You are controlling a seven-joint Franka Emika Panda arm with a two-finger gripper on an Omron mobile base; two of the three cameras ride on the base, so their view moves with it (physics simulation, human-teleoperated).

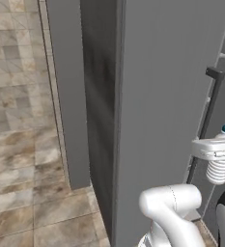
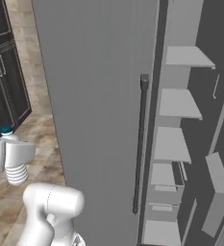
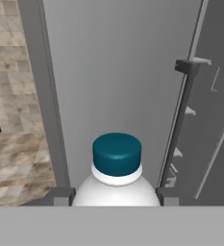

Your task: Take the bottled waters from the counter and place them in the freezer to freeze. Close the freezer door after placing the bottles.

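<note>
The tool [image 3: 117, 197] pinches a water bottle [image 3: 117, 166] facing the open freezer door [image 2: 99, 96].

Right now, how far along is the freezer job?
Done: the freezer door stands open, its shelves showing in the right base view. In hand: the gripper is shut on one water bottle with a teal cap, held upright in front of the door. Left: set this bottle inside, handle the second bottle, close the door.
</note>
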